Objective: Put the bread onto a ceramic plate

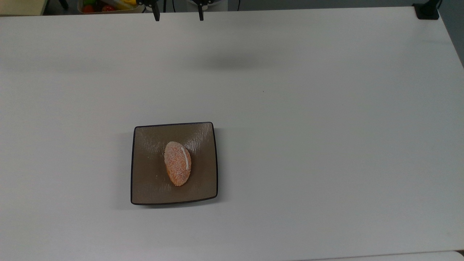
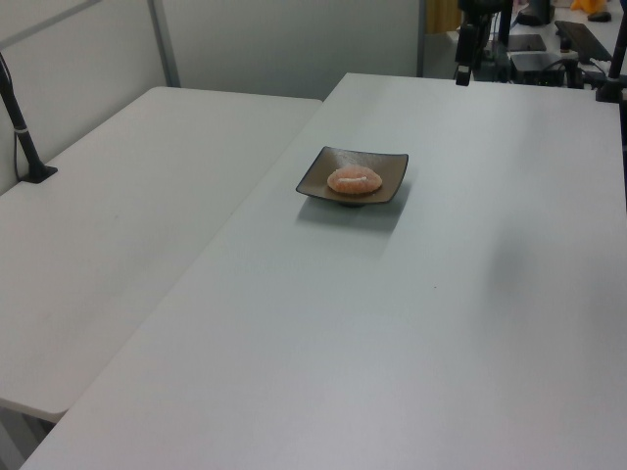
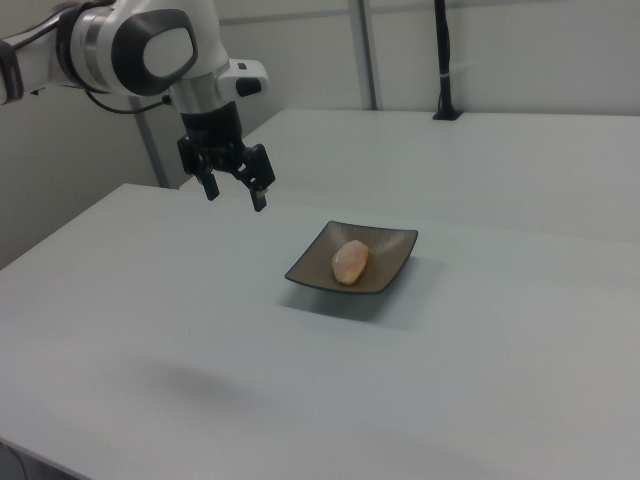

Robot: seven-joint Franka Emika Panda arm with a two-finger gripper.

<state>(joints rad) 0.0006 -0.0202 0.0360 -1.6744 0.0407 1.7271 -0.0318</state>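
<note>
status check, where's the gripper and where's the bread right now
Gripper open, empty, hanging above the table, apart from the plate. Bread lying on the ceramic plate, near its middle. Nothing between gripper and plate.

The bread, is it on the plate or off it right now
On it. The bread lies near the middle of the ceramic plate, inside its dark rim. The gripper is open and hangs apart from both.
</note>
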